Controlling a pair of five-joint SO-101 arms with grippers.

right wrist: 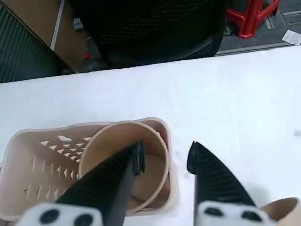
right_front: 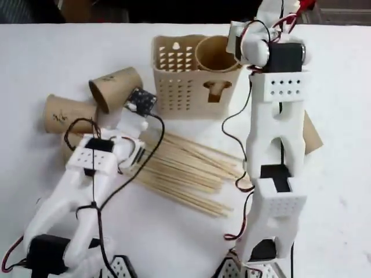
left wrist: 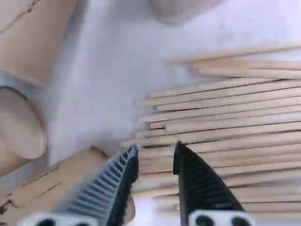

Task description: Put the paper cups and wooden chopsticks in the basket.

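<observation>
A beige perforated basket (right_front: 179, 87) stands at the back of the table with one paper cup (right_front: 215, 53) upright inside it. My right gripper (right wrist: 164, 153) hangs open just above, one finger over that cup (right wrist: 117, 141) and the other outside the basket wall (right wrist: 28, 155). A pile of wooden chopsticks (right_front: 185, 171) lies in the middle. My left gripper (left wrist: 155, 153) is open, low over the chopsticks' ends (left wrist: 225, 117), with nothing between its fingers. Two cups (right_front: 116, 87) (right_front: 68, 113) lie on their sides at the left.
Another cup (left wrist: 42, 188) lies close beside my left gripper's finger, partly under the arm. One more cup (right_front: 313, 136) lies right of the right arm (right_front: 277, 139). Cables trail across the table between the arms. A chair and floor lie beyond the far edge.
</observation>
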